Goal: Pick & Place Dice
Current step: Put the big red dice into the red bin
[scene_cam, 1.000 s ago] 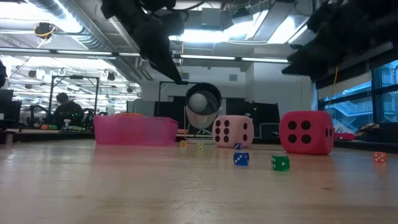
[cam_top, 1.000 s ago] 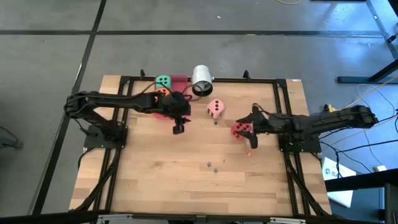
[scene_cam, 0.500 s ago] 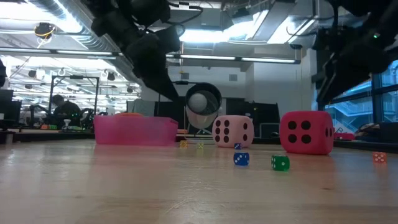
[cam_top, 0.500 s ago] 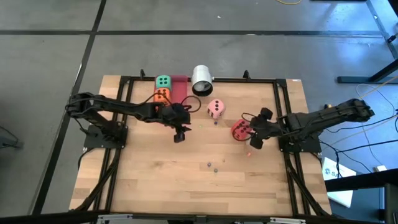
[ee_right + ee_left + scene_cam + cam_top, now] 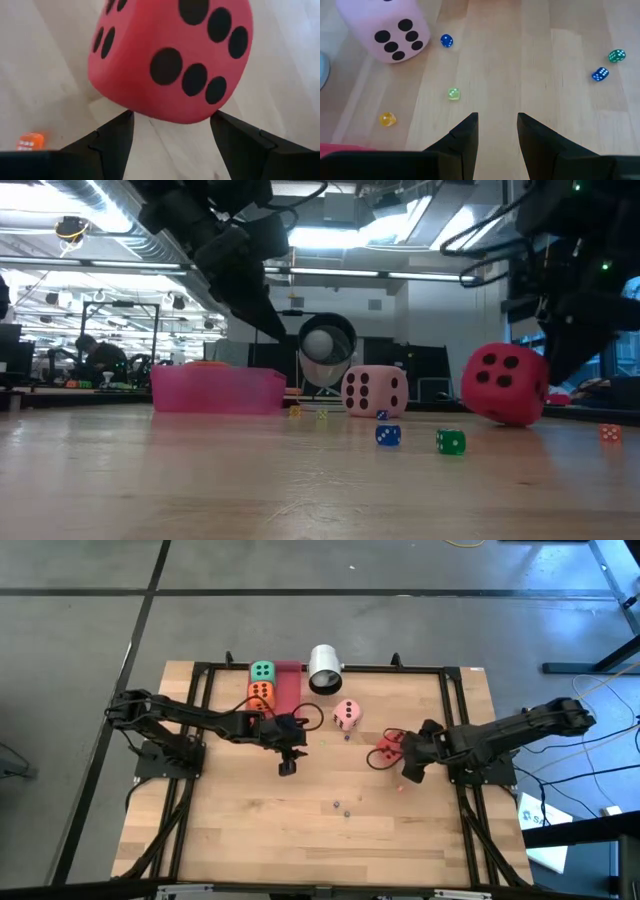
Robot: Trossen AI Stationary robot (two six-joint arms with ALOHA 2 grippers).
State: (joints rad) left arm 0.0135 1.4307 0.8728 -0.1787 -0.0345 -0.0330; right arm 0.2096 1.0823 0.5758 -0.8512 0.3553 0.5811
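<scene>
Red die is sitting tilted against the right tool's spread fingers, ungripped; closing squarely comes next, while the left tool is hovering half-open, empty.

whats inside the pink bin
From above, the pink bin holds a green die and an orange die, side by side. In the low view the bin's wall hides them, so what lies under them cannot be seen.
</scene>
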